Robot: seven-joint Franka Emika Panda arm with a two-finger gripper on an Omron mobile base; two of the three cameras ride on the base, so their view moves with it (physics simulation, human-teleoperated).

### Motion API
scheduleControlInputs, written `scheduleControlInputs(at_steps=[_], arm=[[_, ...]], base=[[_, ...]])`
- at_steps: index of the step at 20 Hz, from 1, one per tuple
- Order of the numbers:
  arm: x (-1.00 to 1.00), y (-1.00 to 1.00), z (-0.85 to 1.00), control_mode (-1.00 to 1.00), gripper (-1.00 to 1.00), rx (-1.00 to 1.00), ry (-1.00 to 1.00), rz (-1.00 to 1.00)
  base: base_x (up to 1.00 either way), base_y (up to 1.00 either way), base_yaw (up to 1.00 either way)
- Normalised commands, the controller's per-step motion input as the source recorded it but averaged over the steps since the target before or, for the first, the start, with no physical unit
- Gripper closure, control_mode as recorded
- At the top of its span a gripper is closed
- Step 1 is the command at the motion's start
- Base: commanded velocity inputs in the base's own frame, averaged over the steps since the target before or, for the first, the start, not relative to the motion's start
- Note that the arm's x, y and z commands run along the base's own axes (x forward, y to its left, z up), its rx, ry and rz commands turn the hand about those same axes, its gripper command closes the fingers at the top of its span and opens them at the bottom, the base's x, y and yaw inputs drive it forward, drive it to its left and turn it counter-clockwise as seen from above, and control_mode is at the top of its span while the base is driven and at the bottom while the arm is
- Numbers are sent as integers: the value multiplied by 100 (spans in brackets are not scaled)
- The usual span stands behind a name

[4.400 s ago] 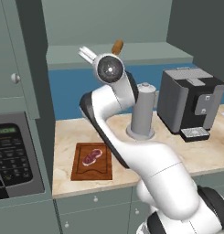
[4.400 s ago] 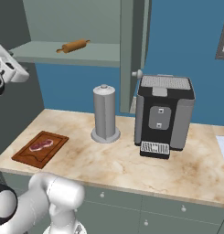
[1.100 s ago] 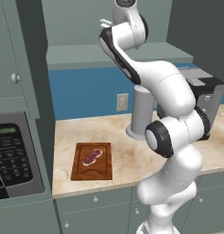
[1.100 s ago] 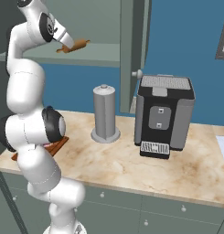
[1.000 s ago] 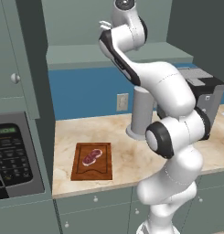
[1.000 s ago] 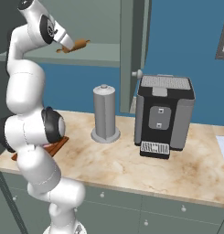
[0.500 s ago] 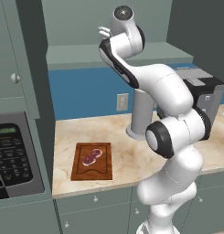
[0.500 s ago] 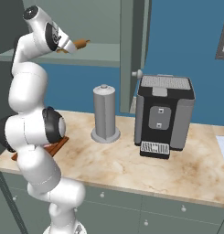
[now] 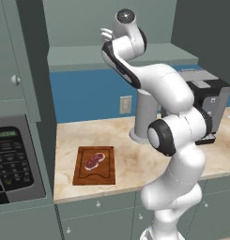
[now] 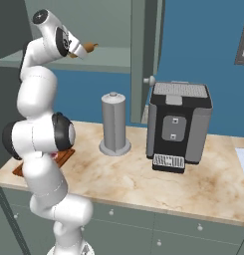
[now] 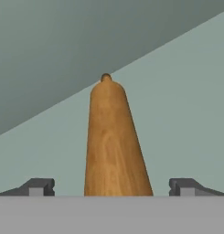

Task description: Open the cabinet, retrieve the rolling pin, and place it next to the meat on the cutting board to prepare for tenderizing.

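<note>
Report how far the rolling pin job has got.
Done: the grey-green wall cabinet stands open. In hand: the open gripper straddles the tan wooden rolling pin on the shelf, fingers not closed. Left: grasp it and lay it beside the red-pink steak on the reddish-brown cutting board.

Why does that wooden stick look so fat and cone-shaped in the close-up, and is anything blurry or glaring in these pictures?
Hand view: the rolling pin lies lengthwise away from the lens, so perspective swells its near end; edges are slightly soft, no glare. Right base view: even rendered light, with a faint shadow beside the coffee machine. Left base view: the cutting board and meat look flat-lit and shadowless.
</note>
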Motion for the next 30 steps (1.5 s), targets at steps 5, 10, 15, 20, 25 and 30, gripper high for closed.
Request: scheduleControlInputs(at_steps=[5, 10, 15, 20, 25, 30], arm=[[22, 4, -2, -100, -100, 0, 2, 0], [3, 2, -7, -100, 100, 0, 0, 0], [-6, 9, -24, -100, 100, 0, -2, 0], [-84, 37, -24, -100, 100, 0, -25, 1], [-91, 44, -1, -100, 100, -1, -22, 0], [-81, 18, 0, -100, 100, 0, -12, 1]], base=[[0, 0, 0], [0, 0, 0], [0, 0, 0], [0, 0, 0], [0, 0, 0], [0, 0, 0]])
